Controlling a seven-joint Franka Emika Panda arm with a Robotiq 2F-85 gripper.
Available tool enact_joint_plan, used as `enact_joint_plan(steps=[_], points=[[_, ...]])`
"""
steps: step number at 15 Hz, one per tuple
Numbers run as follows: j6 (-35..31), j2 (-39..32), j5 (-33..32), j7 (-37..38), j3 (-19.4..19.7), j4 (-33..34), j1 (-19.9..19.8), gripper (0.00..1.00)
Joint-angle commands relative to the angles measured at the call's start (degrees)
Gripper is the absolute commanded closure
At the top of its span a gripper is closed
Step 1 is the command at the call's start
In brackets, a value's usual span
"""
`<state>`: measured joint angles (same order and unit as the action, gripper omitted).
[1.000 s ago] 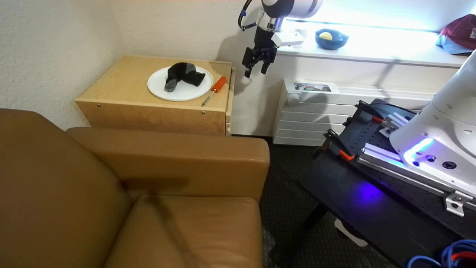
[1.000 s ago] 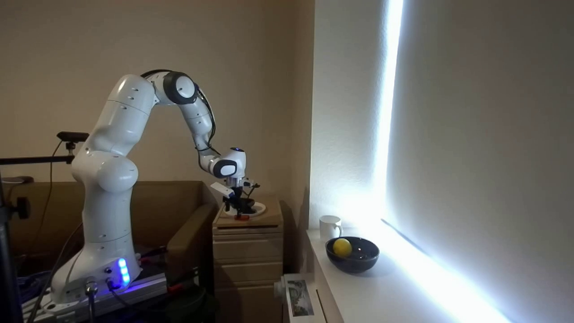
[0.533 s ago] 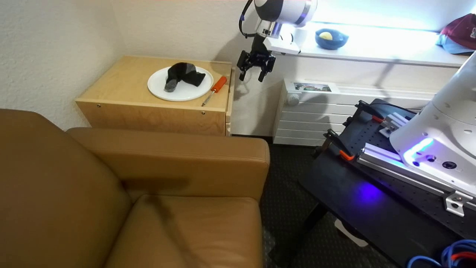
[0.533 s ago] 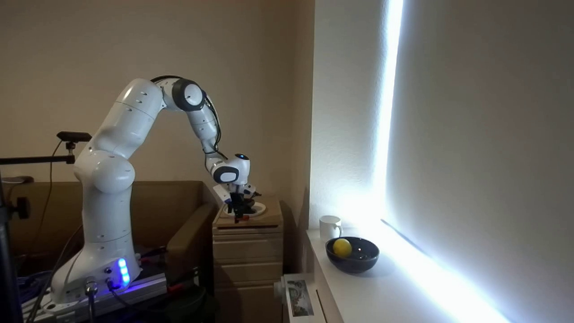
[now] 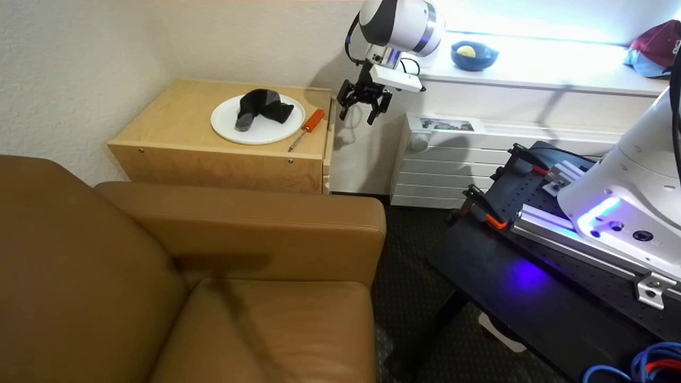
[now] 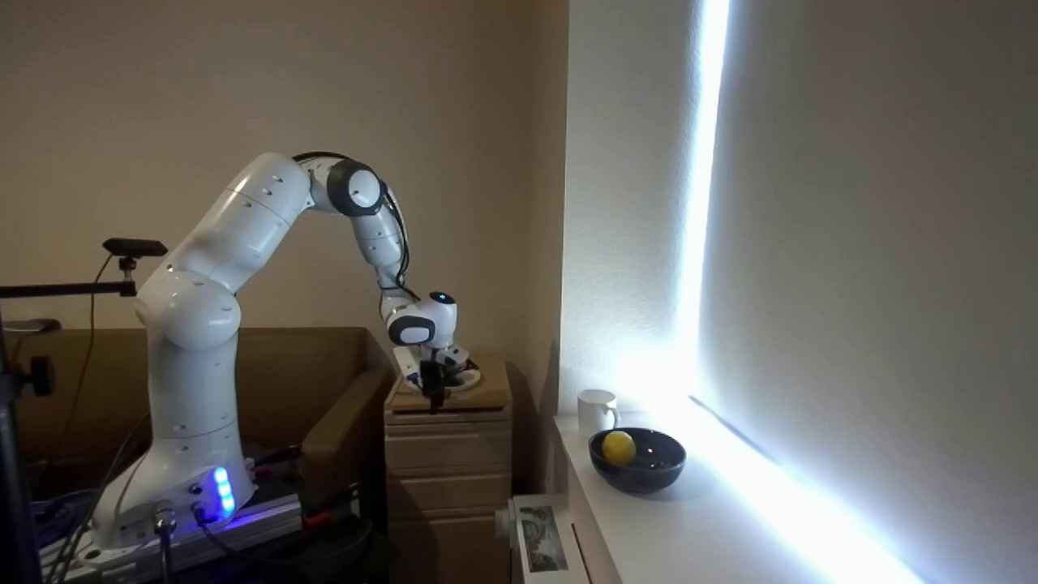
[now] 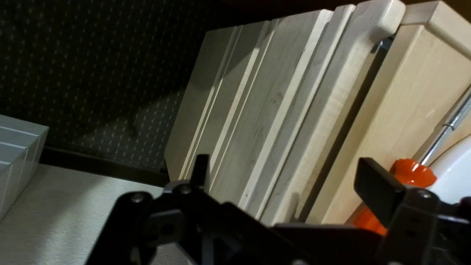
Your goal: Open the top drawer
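Pale wooden cabinet [image 5: 186,109] beside brown sofa [image 5: 255,226]; end effector [image 5: 357,116] spread near top drawer [image 7: 325,106].

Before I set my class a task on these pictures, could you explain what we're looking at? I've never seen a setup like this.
The white machine is one robot arm with a black two-fingered tool at its end. Two pictures are taken from outside the robot. The tilted close-up is the wrist view, riding along with the arm, so the fingers poke in from the bottom.

On top of the wooden cabinet sits a white plate with a dark piece of cloth on it; beside the plate lies an orange-handled screwdriver.

The tool is open and holds nothing. Its job is to open the top drawer of that cabinet.
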<state>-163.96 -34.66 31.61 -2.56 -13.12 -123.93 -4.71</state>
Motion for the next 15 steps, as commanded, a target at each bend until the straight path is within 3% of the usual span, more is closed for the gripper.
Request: enact_joint_plan(steps=[1,2,8,15], points=[[-0.11,-0.04,-1.37,1.05,-0.70,0.02,-0.81,0.00],[0.35,-0.82,-1.80,1.37,-0.40,0.33,-0.54,0.00],[-10.73,-4.75,8.66,0.27,-9.56,1.25,-6.36,0.00],[-10.49,-5.09,8.65,2.72,-7.81,0.36,-4.68,0.00]])
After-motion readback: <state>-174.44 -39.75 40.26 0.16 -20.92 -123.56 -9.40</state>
